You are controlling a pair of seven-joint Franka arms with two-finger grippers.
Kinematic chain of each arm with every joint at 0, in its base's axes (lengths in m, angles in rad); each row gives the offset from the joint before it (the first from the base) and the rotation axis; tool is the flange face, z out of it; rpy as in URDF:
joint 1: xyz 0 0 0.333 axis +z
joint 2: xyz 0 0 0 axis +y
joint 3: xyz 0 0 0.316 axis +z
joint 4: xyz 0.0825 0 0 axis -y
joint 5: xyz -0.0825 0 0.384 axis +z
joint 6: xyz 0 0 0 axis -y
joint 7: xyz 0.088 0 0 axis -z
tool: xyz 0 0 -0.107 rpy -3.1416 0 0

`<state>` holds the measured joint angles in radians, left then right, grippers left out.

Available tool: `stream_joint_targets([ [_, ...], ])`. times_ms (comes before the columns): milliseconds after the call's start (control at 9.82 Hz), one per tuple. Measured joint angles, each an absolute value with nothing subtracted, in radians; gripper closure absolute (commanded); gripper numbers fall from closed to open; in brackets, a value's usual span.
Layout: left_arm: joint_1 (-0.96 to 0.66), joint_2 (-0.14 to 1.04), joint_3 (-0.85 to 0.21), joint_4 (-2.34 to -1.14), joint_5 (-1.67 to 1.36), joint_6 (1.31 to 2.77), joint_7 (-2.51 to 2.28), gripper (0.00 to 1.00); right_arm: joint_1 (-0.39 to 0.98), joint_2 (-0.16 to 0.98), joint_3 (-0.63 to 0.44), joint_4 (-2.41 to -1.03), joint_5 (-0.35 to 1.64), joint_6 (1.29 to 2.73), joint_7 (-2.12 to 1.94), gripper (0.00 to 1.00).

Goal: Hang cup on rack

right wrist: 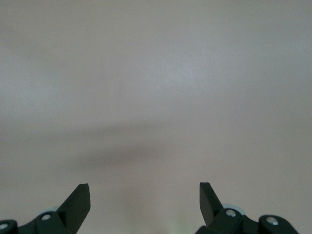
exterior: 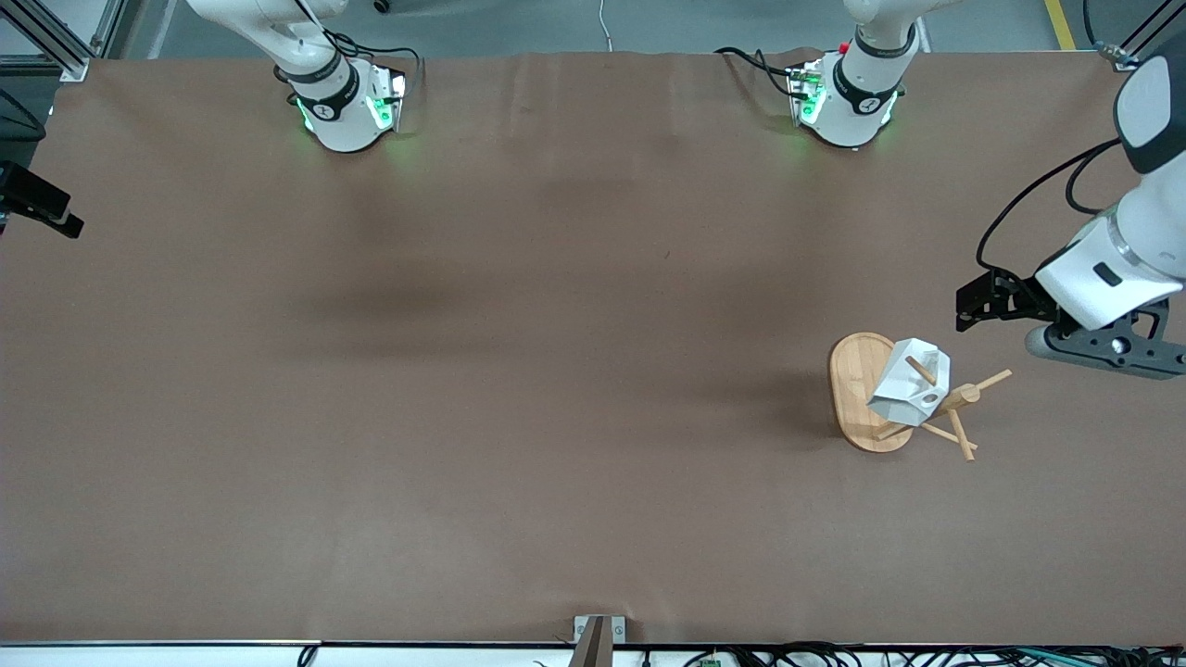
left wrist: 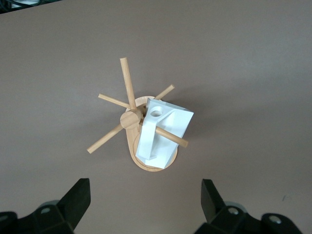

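Bamboo, pale and bare, makes up the rack (exterior: 871,394), which stands on the brown table cover (exterior: 519,371) toward the left arm's end, in the half of the table nearer the front camera; its oval base lies flat, a central post rises from it and thin pegs angle outward from the post; the cup (exterior: 913,382), white and faceted, hangs on the rack with one peg passing through it, its body tilted and resting against the post above the base; in the left wrist view the cup (left wrist: 163,131) shows a small round hole near the post, and the peg's end sticks out past its flat face; the rack (left wrist: 129,119) there spreads several free pegs away from the cup; the left gripper (exterior: 973,310) hangs in the air beside the rack, over the table cover toward the left arm's end, touching neither rack nor cup; its fingers (left wrist: 78,197) are spread wide with nothing between them; the right gripper (right wrist: 145,197) is over bare table cover, its fingers (right wrist: 78,200) likewise parted and holding nothing; in the front view only a dark piece of it shows at the edge by the right arm's end.
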<state>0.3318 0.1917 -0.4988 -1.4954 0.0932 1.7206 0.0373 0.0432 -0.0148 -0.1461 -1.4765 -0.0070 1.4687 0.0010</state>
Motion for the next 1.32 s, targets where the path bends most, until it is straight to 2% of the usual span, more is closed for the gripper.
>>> stream_joint_targets([
  [305,0.316,0.145,-0.463,-1.475,0.093,1.721,0.035,0.00,0.043,-0.015,-0.146,-1.477,-0.007,1.469,0.001,0.01],
  [611,0.179,0.061,-0.263,-1.481,0.043,1.635,0.038,0.00,0.043,-0.015,-0.146,-1.477,-0.007,1.468,0.001,0.01],
  [814,0.077,-0.001,-0.168,-1.551,0.013,1.623,0.027,0.00,0.043,-0.015,-0.146,-1.477,-0.007,1.467,0.001,0.01],
  [1120,0.047,-0.090,-0.137,-1.678,0.011,1.648,0.020,0.00,0.043,-0.015,-0.146,-1.477,-0.007,1.467,0.001,0.01],
  [1323,0.047,-0.118,-0.134,-1.705,0.011,1.647,0.021,0.00,0.043,-0.015,-0.146,-1.477,-0.007,1.467,0.001,0.01],
])
